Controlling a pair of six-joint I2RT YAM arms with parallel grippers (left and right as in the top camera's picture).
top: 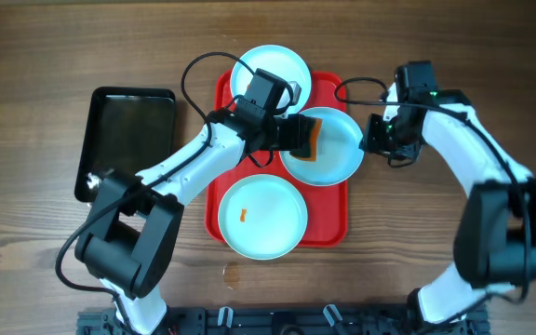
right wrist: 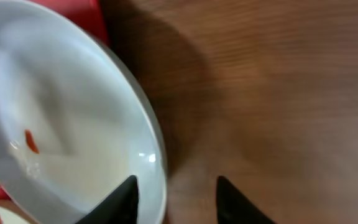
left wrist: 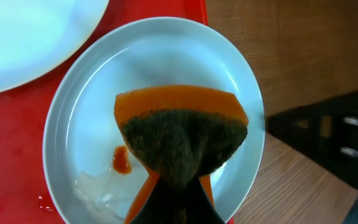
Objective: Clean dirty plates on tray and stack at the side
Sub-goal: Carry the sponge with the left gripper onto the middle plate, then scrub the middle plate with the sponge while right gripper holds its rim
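— Left gripper [left wrist: 173, 200], condition?
— It was clamped tight on a sponge [left wrist: 182, 134], orange with a dark scouring face, held low over the right plate [top: 340, 156].
— Right gripper [right wrist: 176, 198]?
— Its jaws stood partly apart. One finger was over that plate's rim and the other over the bench [top: 26, 56]. No grip showed.
— Plates, location?
— All three lay on the red tray [top: 331, 220]. The far plate [top: 270, 73] looked clean. The near plate [top: 262, 216] carried an orange speck [top: 243, 216]. The right plate overhung the tray's right edge and bore a red smear [left wrist: 122, 160].
— Other stock?
— One black tray [top: 128, 140] lay on the bench, left of the red tray and apart from it.
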